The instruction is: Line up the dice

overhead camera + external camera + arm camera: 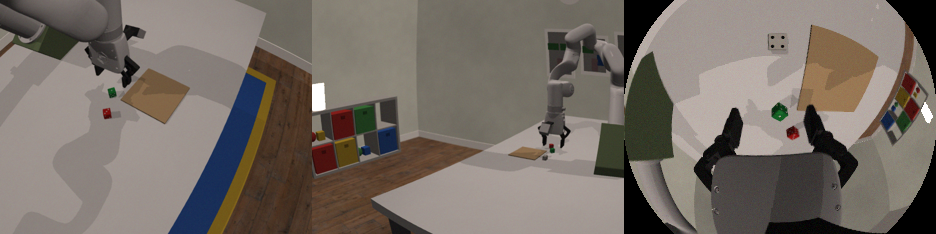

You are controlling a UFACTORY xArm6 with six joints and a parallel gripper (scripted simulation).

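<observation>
The tan mat (155, 94) lies flat on the white table. A green die (111, 92) sits just off the mat's left corner, and a red die (107, 113) sits a little nearer the camera. A white die (778, 43) showing four pips lies on the table off the mat's far left corner in the wrist view; the arm hides it in the top view. My gripper (112, 76) is open and empty, low over the table. In the wrist view the green die (779, 112) and the red die (794, 133) lie between the fingers, below them. All three dice are off the mat (838, 71).
A green block (47, 42) stands at the robot's base side of the table. The table's right edge drops to a blue and yellow floor strip (234, 141). A shelf with coloured boxes (354, 136) stands far off by the wall.
</observation>
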